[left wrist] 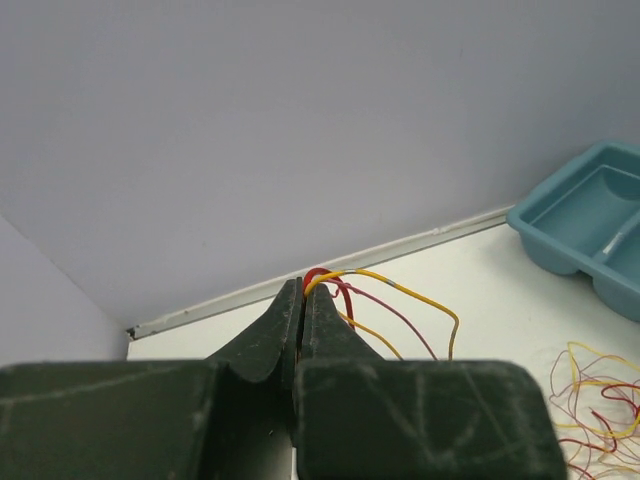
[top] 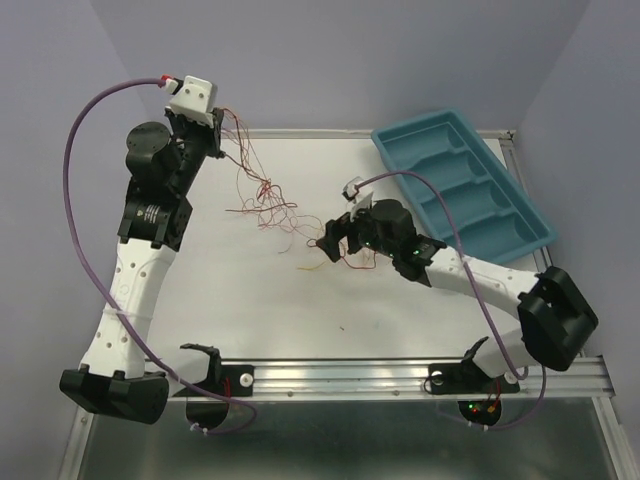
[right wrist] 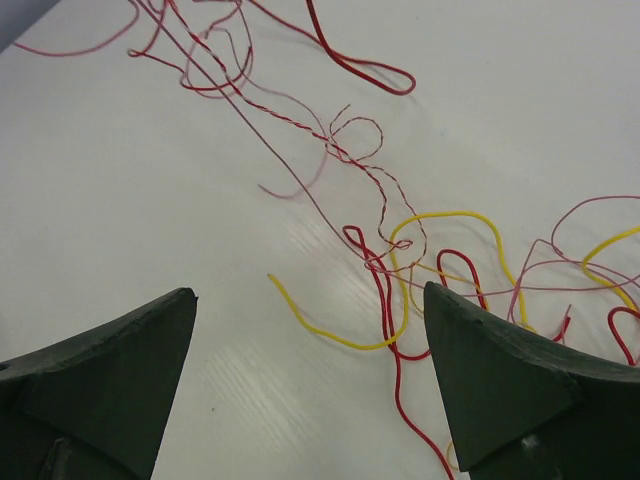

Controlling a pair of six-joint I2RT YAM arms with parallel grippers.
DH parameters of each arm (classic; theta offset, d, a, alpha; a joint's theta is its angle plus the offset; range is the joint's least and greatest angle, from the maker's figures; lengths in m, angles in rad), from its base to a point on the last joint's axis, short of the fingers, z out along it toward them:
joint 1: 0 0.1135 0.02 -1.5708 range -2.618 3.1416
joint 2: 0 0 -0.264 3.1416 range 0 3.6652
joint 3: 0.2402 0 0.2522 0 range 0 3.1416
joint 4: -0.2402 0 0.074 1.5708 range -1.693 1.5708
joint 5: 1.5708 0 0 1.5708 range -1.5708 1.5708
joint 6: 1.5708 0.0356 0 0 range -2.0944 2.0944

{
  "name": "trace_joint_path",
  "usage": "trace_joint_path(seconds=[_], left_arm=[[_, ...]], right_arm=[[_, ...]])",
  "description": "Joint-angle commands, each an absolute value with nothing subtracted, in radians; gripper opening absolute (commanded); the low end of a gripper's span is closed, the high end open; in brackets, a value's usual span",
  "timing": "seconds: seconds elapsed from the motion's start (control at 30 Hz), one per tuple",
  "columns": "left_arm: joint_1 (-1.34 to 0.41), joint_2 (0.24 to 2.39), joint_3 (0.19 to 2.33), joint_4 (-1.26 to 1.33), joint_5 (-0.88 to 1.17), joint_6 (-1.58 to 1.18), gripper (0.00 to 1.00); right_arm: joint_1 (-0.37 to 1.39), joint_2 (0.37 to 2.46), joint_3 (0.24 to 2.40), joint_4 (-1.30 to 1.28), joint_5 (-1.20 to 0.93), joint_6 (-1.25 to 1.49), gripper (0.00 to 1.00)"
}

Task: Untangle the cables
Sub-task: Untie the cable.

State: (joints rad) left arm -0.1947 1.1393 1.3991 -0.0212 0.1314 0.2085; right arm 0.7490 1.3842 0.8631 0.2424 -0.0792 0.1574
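Left fingers (left wrist: 268, 345) pinching cables (top: 265, 200), right fingers (right wrist: 110, 370) apart

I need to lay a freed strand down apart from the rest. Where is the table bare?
Bare: the wide near patch of table between the left arm, the right arm and the front rail; also the far strip between cables and tray. Crowded: the middle, where cables run from the left fingers to the open right fingers.
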Motion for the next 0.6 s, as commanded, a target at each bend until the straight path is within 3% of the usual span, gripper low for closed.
trace_joint_path(seconds=[0.0, 0.2, 0.3, 0.33, 0.4, 0.43, 0.53, 0.57], left_arm=[[-0.198, 1.097, 1.465, 0.002, 0.196, 0.207, 0.03], [-0.199, 1.178, 1.722, -0.11, 0.172, 0.187, 0.03], [-0.199, 1.218, 1.908, -0.12, 0.085, 0.189, 0.03], [-0.199, 1.25, 1.96, -0.115, -0.034, 0.187, 0.03], [-0.199, 1.284, 2.11, -0.095, -0.15, 0.212, 0.03], [-0.199, 1.311, 2.181, -0.045, -0.276, 0.236, 0.03], [-0.199, 1.339, 2.239, 0.117, -0.487, 0.328, 0.03], [-0.199, 1.347, 2.244, 0.189, -0.559, 0.342, 0.03]], right_arm=[[0.77, 1.512, 0.982, 0.305, -0.04, 0.084, 1.0], [0.77, 1.702, 1.083, 0.301, 0.139, 0.097, 0.99], [0.77, 1.773, 1.118, 0.273, 0.234, 0.113, 0.9], [0.772, 1.781, 1.118, 0.267, 0.254, 0.13, 0.88], [0.77, 1.792, 1.12, 0.258, 0.316, 0.149, 0.69], [0.77, 1.79, 1.12, 0.244, 0.339, 0.166, 0.53], [0.77, 1.764, 1.118, 0.195, 0.444, 0.221, 0.22], [0.772, 1.749, 1.105, 0.184, 0.465, 0.239, 0.19]])
